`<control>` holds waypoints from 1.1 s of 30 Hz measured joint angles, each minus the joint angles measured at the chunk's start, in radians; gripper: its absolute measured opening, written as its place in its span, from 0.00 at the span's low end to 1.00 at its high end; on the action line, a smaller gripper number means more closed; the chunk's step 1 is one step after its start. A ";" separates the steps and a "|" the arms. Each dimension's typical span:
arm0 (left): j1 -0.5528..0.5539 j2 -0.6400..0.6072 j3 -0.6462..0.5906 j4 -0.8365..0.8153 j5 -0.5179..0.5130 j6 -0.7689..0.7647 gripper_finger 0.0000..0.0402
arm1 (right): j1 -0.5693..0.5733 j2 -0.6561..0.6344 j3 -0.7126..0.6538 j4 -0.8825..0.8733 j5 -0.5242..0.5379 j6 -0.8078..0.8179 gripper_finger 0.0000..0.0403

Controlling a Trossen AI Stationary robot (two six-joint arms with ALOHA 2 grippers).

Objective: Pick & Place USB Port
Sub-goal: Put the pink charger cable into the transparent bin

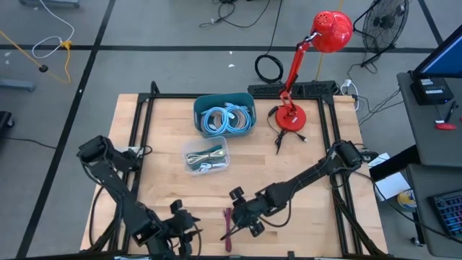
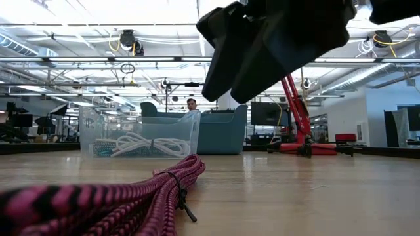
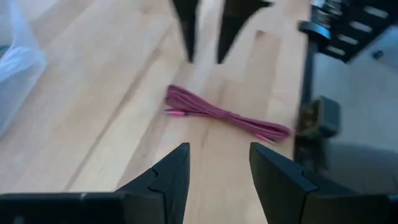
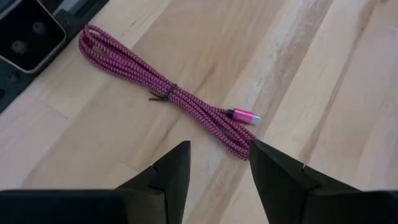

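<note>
A pink braided USB cable (image 1: pixel 228 227), coiled into a long bundle and tied at its middle (image 4: pixel 168 93), lies flat on the wooden table near the front edge. Its pink plug (image 4: pixel 245 116) rests on the wood. My left gripper (image 1: pixel 189 232) hovers open to the cable's left, aimed at the cable (image 3: pixel 227 115). My right gripper (image 1: pixel 244 211) stands open just right of and above the cable, slanting down. In the low view the cable (image 2: pixel 118 196) fills the foreground, with a dark gripper (image 2: pixel 275 46) above it. Neither gripper touches the cable.
A clear plastic box (image 1: pixel 206 157) of white and green cables sits mid-table, and a teal bin (image 1: pixel 224 115) with blue cables stands behind it. A red desk lamp (image 1: pixel 292 115) stands at the back right by a black power strip (image 1: pixel 292 88). Black frame rails (image 1: pixel 141 137) border the table.
</note>
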 joint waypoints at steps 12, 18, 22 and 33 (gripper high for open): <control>0.000 0.000 -0.066 0.108 -0.079 -0.060 0.42 | -0.044 0.208 0.197 -0.161 0.004 -0.104 0.39; -0.007 0.000 -0.066 0.123 -0.082 -0.057 0.42 | -0.041 0.296 0.325 -0.259 0.014 -0.140 0.39; -0.025 0.000 -0.066 0.123 -0.086 -0.057 0.42 | -0.042 0.298 0.323 -0.268 0.011 -0.130 0.38; -0.045 0.000 -0.066 0.119 -0.128 -0.037 0.42 | -0.018 0.294 0.319 -0.254 0.088 -0.056 0.21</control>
